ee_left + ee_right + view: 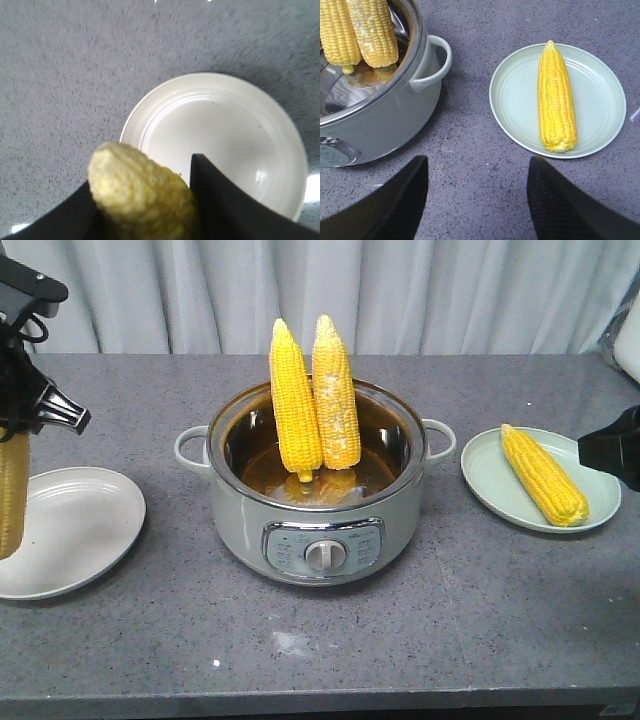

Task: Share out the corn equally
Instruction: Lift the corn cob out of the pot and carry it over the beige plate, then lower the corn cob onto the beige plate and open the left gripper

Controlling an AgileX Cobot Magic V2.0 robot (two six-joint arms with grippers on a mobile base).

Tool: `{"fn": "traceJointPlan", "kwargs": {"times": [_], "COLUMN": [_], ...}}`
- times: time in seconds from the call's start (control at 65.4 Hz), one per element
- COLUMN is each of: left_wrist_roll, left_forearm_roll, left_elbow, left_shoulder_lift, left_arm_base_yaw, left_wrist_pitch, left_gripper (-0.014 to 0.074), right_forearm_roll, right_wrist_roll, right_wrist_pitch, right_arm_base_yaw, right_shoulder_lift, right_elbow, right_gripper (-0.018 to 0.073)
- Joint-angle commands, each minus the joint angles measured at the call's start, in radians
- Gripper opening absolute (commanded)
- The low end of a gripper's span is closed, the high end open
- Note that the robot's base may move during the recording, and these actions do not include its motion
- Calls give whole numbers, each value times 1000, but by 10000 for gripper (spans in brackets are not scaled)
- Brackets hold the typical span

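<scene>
Corn cob (142,200) hangs clenched in the left gripper (142,172) above the white plate (225,130); right gripper (477,162) gapes released, green plate (515,100) bearing another cob (556,100) at its one o'clock

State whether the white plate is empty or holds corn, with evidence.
Empty: the white plate is bare; the left gripper holds a cob off it.

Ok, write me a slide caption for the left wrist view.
Left gripper grips a yellow corn cob, with the bare white plate below on the grey countertop.
</scene>
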Motion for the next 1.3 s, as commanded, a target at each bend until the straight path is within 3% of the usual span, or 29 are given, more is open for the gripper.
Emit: {"fn": "traceJointPlan", "kwargs": {"times": [0.0,0.275,0.551,0.673,0.964,1.178,1.285], "left_wrist_roll": [22,64,67,67,67,67,70], "left_forearm_roll": [-6,-83,-79,-80,-85,-91,-166], "left_elbow": [-33,-33,-33,-33,-33,-33,-33], "left_shoulder_lift": [-12,54,138,169,185,161,103], "left_arm_base_yaw": [38,75,75,75,75,73,73], "left_wrist_pitch": [-31,-94,-130,-141,-156,-165,-207], "left_gripper": [244,245,250,304,525,533,533], "right_forearm_roll": [12,12,12,12,12,12,12], "right_wrist_roll": [-10,-10,-10,-10,-10,-10,-10], "right_wrist_pitch": [-49,-49,-50,-50,-50,-50,-50], "right_arm_base_yaw": [-1,-1,-1,-1,-1,-1,-1], "right_shoulder_lift": [-16,-16,-16,-16,-16,-16,-16], "right_elbow": [-24,-24,-24,-24,-24,-24,-24], "right_gripper": [417,417,417,417,417,417,417]}}
